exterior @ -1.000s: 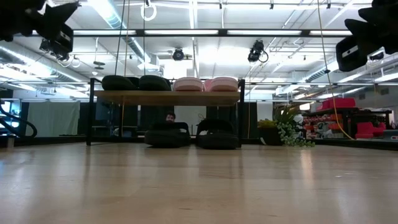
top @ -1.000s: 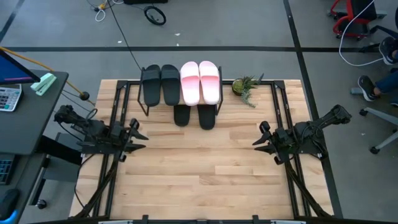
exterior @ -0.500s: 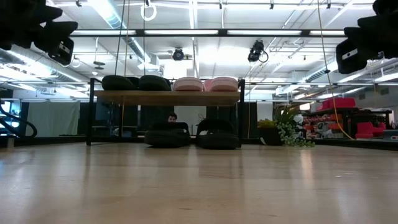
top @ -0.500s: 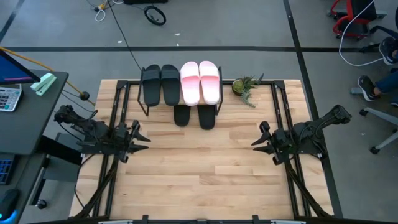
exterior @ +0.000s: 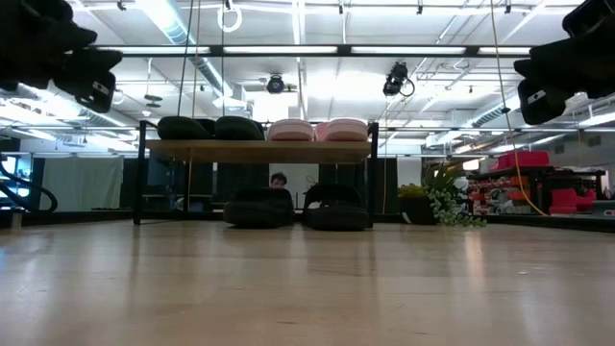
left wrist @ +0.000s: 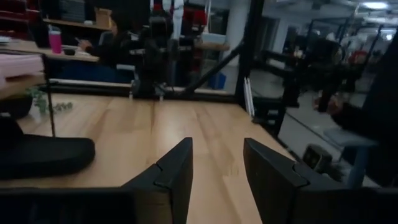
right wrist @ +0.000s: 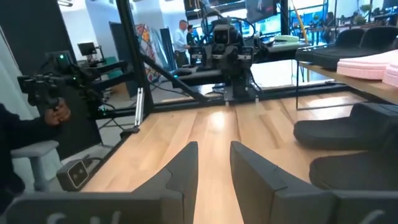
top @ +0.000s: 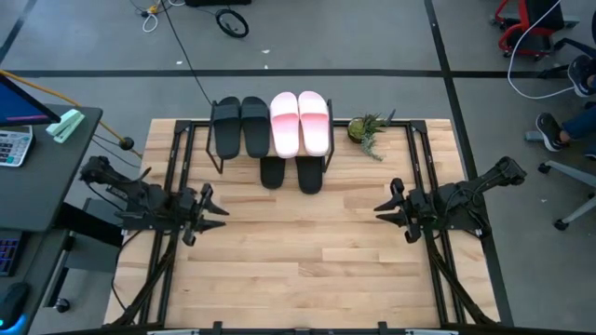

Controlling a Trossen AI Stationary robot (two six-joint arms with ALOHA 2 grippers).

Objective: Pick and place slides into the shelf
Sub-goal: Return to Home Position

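Observation:
The shelf (top: 270, 154) stands at the table's far edge. On its top board lie two black slides (top: 240, 127) and two pink slides (top: 300, 123), side by side. Two more black slides (top: 291, 174) rest on the tabletop under the board, their ends sticking out toward the near side; the low view shows these lower slides (exterior: 296, 210) between the legs. My left gripper (top: 216, 216) hovers open over the table's left part, my right gripper (top: 382, 209) open over the right part, both well short of the shelf and pointing inward. The left wrist view shows a lower black slide (left wrist: 43, 155) off to one side.
A small potted plant (top: 367, 130) stands right of the shelf at the far edge. Bare wooden tabletop (top: 298, 251) spreads between the grippers and toward the near edge. Black frame rails (top: 177, 158) run along both sides. A person (exterior: 279, 180) shows in the room behind the shelf.
My left gripper has drifted a little toward the near edge and the table's middle and come down slightly. My right gripper has edged slightly toward the table's middle. The slides and shelf have stayed where they were.

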